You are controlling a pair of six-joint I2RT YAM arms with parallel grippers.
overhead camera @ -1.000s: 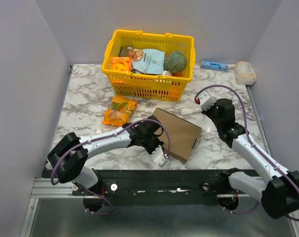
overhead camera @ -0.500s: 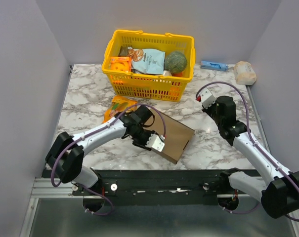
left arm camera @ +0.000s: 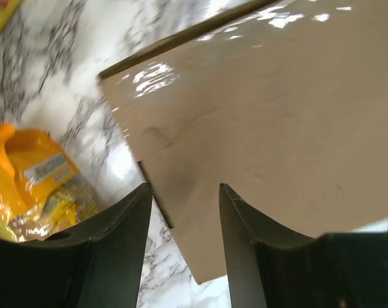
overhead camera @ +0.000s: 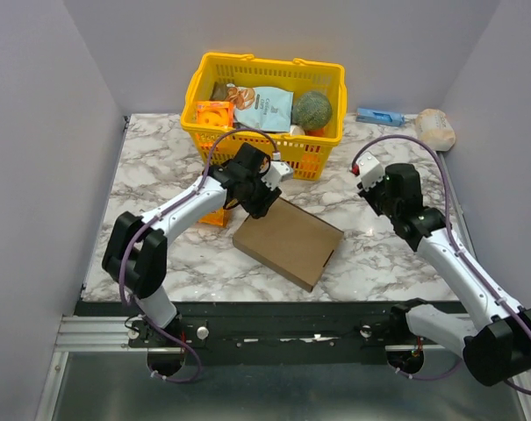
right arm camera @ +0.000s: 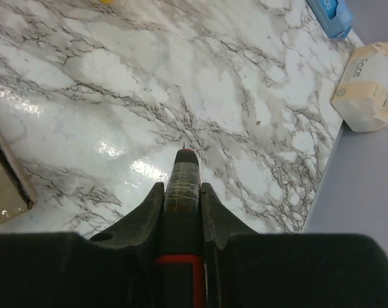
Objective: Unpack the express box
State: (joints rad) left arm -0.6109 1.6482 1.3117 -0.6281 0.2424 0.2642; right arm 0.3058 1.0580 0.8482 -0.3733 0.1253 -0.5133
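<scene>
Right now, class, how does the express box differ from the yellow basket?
The express box is plain brown cardboard; the yellow basket is slotted plastic. The express box lies flat, lid shut; the yellow basket stands deeper, open-topped, holding groceries. Both are rectangular and rest on the marble table.

You had the express box (overhead camera: 288, 244) showing plain, unprinted brown on a table (overhead camera: 151, 167) of white marble veined in grey. At twelve o'clock your basket (overhead camera: 322, 151) was bright yellow, with a pale blue bag (overhead camera: 267, 107) and a mottled green ball (overhead camera: 312, 110) inside. At the box's ten o'clock lay an orange-and-yellow packet (left arm camera: 24, 170). At two o'clock sat a blue pack (overhead camera: 378, 116) and a cream one (overhead camera: 435, 129). The tool (right arm camera: 181, 212) was black, banded red.
</scene>
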